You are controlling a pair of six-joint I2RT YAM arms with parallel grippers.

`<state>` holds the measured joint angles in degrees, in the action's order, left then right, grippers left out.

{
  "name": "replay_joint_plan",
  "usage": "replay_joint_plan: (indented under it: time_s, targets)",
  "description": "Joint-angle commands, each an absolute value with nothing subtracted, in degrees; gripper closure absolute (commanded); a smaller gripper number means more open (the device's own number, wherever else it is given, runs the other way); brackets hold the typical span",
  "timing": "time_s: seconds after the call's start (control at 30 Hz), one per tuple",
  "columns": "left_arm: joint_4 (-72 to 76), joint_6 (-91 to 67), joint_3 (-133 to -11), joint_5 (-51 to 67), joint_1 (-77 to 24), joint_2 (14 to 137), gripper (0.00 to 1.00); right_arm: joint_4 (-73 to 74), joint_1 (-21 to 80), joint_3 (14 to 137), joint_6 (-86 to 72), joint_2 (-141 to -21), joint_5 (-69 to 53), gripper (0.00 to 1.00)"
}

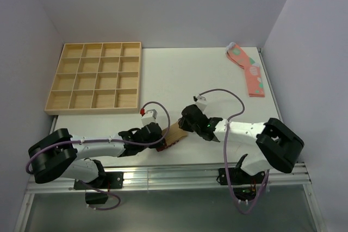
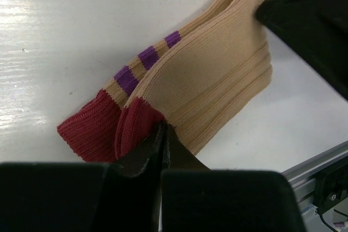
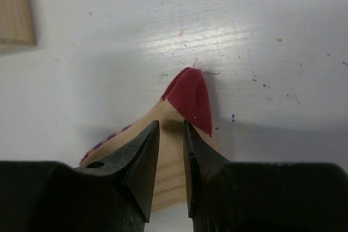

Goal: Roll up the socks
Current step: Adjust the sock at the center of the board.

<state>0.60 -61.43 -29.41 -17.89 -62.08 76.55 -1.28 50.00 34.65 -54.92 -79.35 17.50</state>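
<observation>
Left fingers [image 2: 142, 157] clamp the socks [image 2: 217, 74] at the red cuff [image 2: 87, 129], right fingers [image 3: 142, 161] straddle the toe [image 3: 190, 99] with a narrow gap, likely securing both ends for rolling.

White arm links [image 1: 103, 144], black joints [image 1: 51, 156] and jaws, purple cables [image 1: 228, 93].

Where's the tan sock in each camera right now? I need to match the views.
Top: sock low centre, near the front edge.
Left wrist: sock fills the middle, red cuff lower left.
Right wrist: sock bottom centre, red toe pointing up.
Shared landmark: the white table under it in all three.
</observation>
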Motion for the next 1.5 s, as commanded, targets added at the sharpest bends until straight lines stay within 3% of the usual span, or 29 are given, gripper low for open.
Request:
replay_joint_plan:
  time_s: [0.0, 0.17, 0.57, 1.0, 1.23, 1.47]
  targets:
    - [1.8, -62.8, -28.1, -18.6, -62.7, 76.6, 0.94, -4.7, 49.2, 36.8, -53.3, -83.5, 15.7, 0.69]
    - [1.8, -63.3, -27.2, -18.8, -62.8, 76.8, 1.00, -8.2, 48.0, 36.7, -53.4, -87.6, 13.2, 0.72]
    - [-6.8, -66.9, -26.5, -22.8, -63.0, 73.3, 1.00, -9.7, 47.7, 35.6, -53.8, -93.0, 13.9, 0.78]
    - [-11.4, -62.6, -35.3, -24.9, -56.3, 83.8, 1.00, -10.5, 51.7, 22.5, -62.3, -79.8, 16.1, 0.84]
    - [-12.0, -54.4, -48.7, -24.0, -52.0, 92.3, 1.00, -0.3, 65.5, 23.6, -71.2, -72.0, 25.0, 0.85]
    - [-10.5, -48.5, -55.4, -22.1, -51.6, 96.6, 0.99, 10.7, 67.3, 27.8, -69.5, -64.8, 30.7, 0.82]
